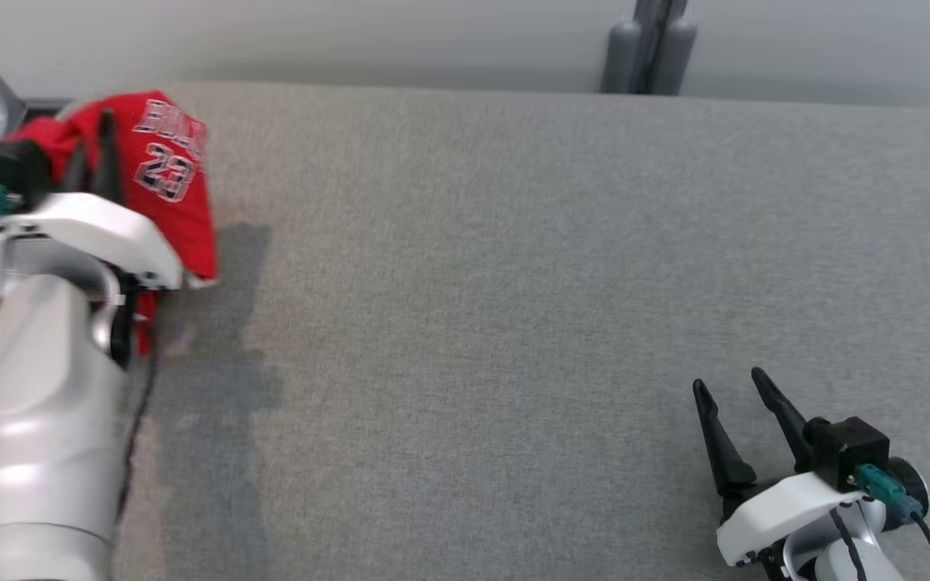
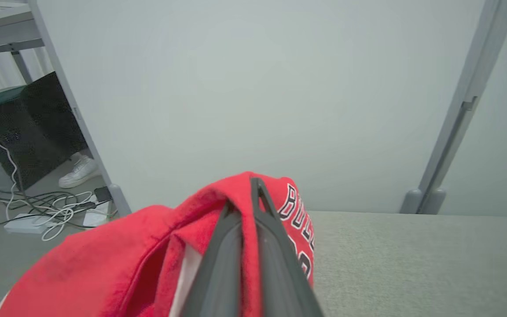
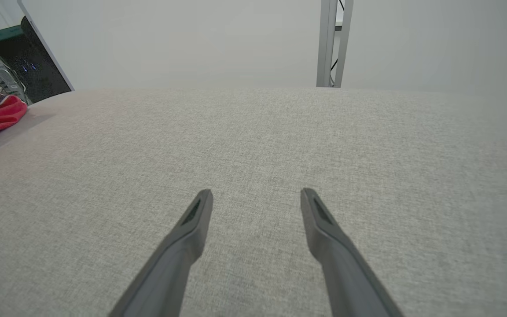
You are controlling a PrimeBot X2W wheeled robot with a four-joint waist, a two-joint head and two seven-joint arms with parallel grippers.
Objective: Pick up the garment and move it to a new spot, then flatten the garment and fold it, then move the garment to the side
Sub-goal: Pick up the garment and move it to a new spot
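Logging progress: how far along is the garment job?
Done: left gripper shut on a fold of the jersey at the left edge of the table. In hand: the pick-up. Left: moving, flattening, folding, setting aside; right gripper hovers open over bare table, away from it.

number: "23", dark digits edged in white, is showing on the red garment (image 1: pixel 182 226), just right of the left gripper (image 1: pixel 92 145) | lettering: arched "BUL…" is sitting above the number, its last letters blurring out | left wrist view: "BUL" is curving down the cloth just right of that gripper, the digits below it only partly showing
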